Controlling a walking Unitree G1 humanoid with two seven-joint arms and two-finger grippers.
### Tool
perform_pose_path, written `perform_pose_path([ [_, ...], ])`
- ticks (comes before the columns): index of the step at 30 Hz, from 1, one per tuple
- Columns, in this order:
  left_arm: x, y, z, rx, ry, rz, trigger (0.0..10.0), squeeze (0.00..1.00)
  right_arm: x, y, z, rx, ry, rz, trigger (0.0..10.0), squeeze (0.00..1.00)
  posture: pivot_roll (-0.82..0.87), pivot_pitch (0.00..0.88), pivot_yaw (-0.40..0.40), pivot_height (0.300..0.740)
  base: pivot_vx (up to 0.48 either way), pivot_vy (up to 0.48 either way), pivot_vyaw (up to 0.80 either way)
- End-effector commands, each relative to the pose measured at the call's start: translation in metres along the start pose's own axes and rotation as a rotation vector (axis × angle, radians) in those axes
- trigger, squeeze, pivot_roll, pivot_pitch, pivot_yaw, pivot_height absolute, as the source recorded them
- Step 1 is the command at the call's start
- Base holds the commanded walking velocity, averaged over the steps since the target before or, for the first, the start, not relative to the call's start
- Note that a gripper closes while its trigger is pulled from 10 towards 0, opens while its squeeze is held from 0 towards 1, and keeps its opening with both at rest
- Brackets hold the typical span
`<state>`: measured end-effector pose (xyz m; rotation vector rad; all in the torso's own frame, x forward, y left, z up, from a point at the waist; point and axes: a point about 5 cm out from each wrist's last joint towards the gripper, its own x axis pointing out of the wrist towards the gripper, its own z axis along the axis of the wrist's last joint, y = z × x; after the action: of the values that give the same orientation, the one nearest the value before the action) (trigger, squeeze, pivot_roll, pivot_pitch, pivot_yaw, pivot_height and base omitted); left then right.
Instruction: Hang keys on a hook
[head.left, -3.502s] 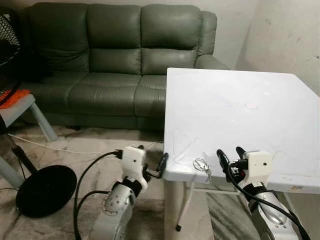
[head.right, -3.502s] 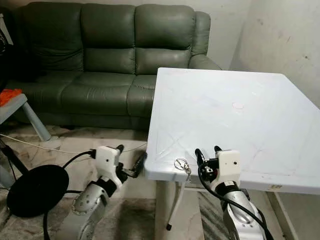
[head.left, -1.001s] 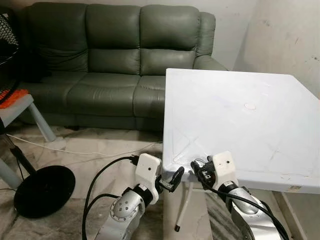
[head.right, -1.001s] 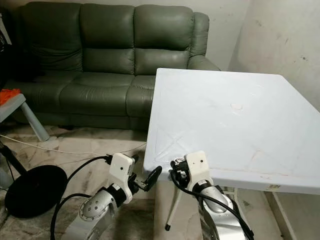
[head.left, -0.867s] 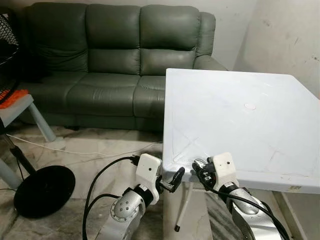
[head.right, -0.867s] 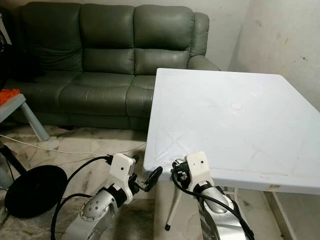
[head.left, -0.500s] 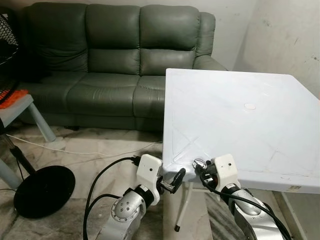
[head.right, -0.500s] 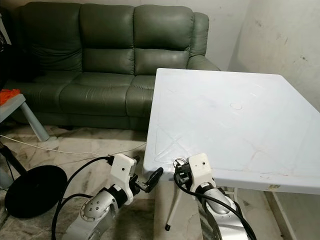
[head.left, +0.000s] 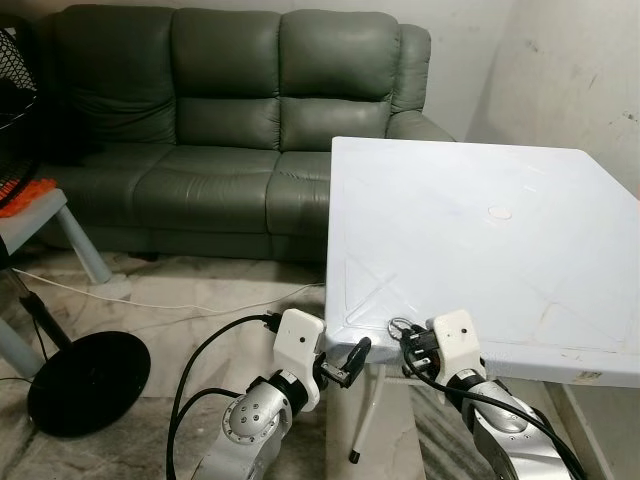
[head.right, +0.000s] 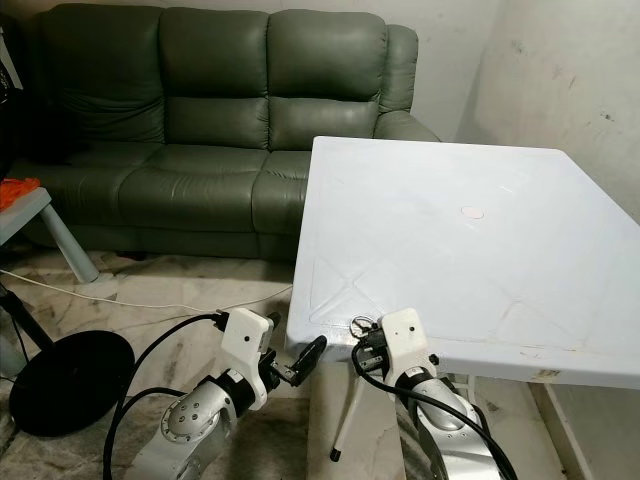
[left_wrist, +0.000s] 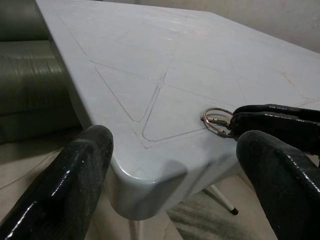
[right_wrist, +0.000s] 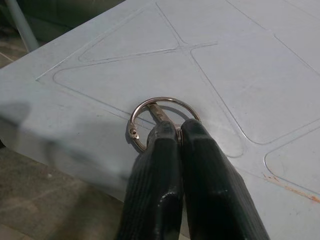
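A silver key ring (right_wrist: 160, 112) with keys lies on the near left corner of the white plastic table (head.left: 480, 220), just inside its front edge. My right gripper (right_wrist: 175, 131) is shut on the ring from the front, its black fingers (right_wrist: 205, 150) pressed together. The same ring (head.left: 400, 326) sits beside the right gripper (head.left: 412, 345) in the left eye view. My left gripper (head.left: 350, 358) hovers just left of that table corner, open. Its two fingers (left_wrist: 85, 165) stand wide apart in the left wrist view, with the ring (left_wrist: 216, 120) beyond them.
A green leather sofa (head.left: 230, 110) stands behind the table, against the wall. A black round fan base (head.left: 85, 380) and a white cable (head.left: 150, 300) lie on the floor at left. A grey stool (head.left: 40, 215) holds something orange. A folding table leg (head.left: 365, 420) is below the corner.
My right gripper, open beside the keys 3.5 s ago, has shut on the ring. My left gripper has moved right beside the table corner.
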<state>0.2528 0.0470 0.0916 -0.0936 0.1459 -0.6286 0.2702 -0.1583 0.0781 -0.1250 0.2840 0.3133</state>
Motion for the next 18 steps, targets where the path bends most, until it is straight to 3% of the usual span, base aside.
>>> perform_pose_path([
  [1,0.001,-0.002,0.005,0.007,-0.016,0.002,10.0,0.0,0.0,-0.002,-0.001,0.009,-0.005,-0.002,0.0,0.0,-0.01,0.011,-0.043,0.74,0.0,0.0,0.0],
  [9,0.002,-0.001,0.006,0.014,-0.022,0.008,10.0,0.0,0.002,-0.004,0.007,0.047,-0.052,-0.018,0.0,0.0,-0.01,0.009,-0.041,0.74,0.0,0.0,0.0],
  [14,0.003,0.001,0.007,0.016,-0.029,0.013,10.0,0.0,0.003,-0.004,0.016,0.131,-0.121,0.008,0.2,0.0,-0.01,0.002,-0.041,0.74,0.0,0.0,0.0],
  [15,0.004,0.002,0.009,0.017,-0.037,0.019,10.0,0.0,0.003,-0.004,0.02,0.162,-0.153,0.013,3.5,0.0,-0.01,0.0,-0.04,0.74,0.0,0.0,0.0],
  [17,0.004,0.003,0.01,0.016,-0.042,0.022,10.0,0.0,0.004,-0.004,0.021,0.177,-0.156,0.006,3.5,0.0,-0.01,0.0,-0.041,0.74,0.0,0.0,0.0],
  [18,0.006,0.006,0.013,0.007,-0.053,0.034,10.0,0.0,0.004,-0.003,0.028,0.198,-0.208,0.023,4.5,0.0,-0.01,0.0,-0.042,0.74,0.0,0.0,0.0],
])
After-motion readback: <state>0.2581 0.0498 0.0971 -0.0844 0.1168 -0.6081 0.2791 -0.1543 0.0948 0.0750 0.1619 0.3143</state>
